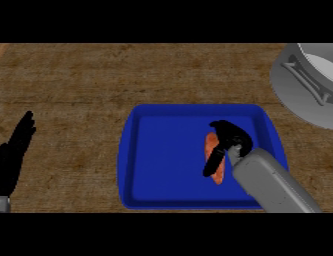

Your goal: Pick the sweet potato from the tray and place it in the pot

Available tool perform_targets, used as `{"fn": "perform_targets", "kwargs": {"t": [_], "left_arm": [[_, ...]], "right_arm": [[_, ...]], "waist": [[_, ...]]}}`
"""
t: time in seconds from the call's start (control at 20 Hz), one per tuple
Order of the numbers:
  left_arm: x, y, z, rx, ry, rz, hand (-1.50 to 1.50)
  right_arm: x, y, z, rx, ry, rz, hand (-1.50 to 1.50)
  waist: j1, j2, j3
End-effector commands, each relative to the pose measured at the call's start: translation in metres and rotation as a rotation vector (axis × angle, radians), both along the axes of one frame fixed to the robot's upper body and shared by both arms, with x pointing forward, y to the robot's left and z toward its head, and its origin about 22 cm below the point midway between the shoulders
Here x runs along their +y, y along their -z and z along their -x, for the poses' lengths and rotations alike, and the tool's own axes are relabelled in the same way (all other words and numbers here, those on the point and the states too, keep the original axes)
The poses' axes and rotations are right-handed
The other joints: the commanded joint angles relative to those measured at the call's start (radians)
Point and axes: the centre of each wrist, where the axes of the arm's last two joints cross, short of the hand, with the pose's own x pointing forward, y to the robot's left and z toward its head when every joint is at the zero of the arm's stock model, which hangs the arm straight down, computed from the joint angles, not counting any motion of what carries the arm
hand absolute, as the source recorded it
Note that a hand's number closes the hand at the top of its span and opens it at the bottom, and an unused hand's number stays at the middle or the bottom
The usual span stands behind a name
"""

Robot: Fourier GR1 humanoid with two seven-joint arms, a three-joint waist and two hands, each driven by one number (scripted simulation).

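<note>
The black left hand (6, 160) rests open, fingers straight, on the brown wooden table (88, 85). In the blue rectangular tray (161, 150), the black right hand (228, 137) curls its fingers (213, 162) round the orange sweet potato (211, 145). The grey round pot (320, 85) stands far right.

Sweet potato in the blue tray, pot at the upper right.

The sweet potato (213, 159) is orange and elongated, lying lengthwise in the right half of the blue tray (161, 165), partly hidden under the right hand (228, 137), whose fingers curl down over it. The tray is rectangular with a raised rim and sits flat on the counter. The grey pot (324, 95) stands apart from the tray, cut off by the right edge, 1 handle facing the tray.
</note>
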Motion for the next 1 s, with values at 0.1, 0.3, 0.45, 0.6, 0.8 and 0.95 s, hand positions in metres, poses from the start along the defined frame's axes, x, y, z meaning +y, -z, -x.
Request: {"fn": "perform_targets", "kwargs": {"t": [0.1, 0.3, 0.45, 0.6, 0.8, 0.95], "left_arm": [[0.017, 0.000, 0.000, 0.016, 0.006, 0.006, 0.00], [0.006, -0.006, -0.002, -0.027, -0.005, -0.015, 0.00], [0.008, -0.013, -0.009, -0.018, 0.004, 0.010, 0.00], [-0.002, -0.009, -0.002, 0.010, -0.015, -0.004, 0.00], [0.006, -0.019, -0.008, -0.013, 0.017, 0.005, 0.00], [-0.003, -0.017, -0.014, -0.024, 0.038, -0.007, 0.00]], "right_arm": [[-0.006, 0.000, -0.007, 0.040, -0.085, 0.056, 1.50], [0.008, -0.010, -0.011, 0.012, -0.064, 0.053, 1.50], [0.007, 0.016, -0.008, 0.022, -0.066, 0.057, 1.50], [-0.020, 0.007, -0.010, 0.020, -0.074, 0.046, 1.50], [-0.014, -0.033, -0.062, -0.162, 0.074, 0.077, 1.50], [-0.054, -0.068, -0.098, -0.321, 0.206, 0.130, 1.50]], "waist": [[0.002, 0.004, 0.002], [0.001, 0.003, 0.002], [0.003, 0.004, 0.003], [0.000, 0.003, 0.003], [0.017, 0.008, 0.003], [0.054, 0.028, 0.004]]}}
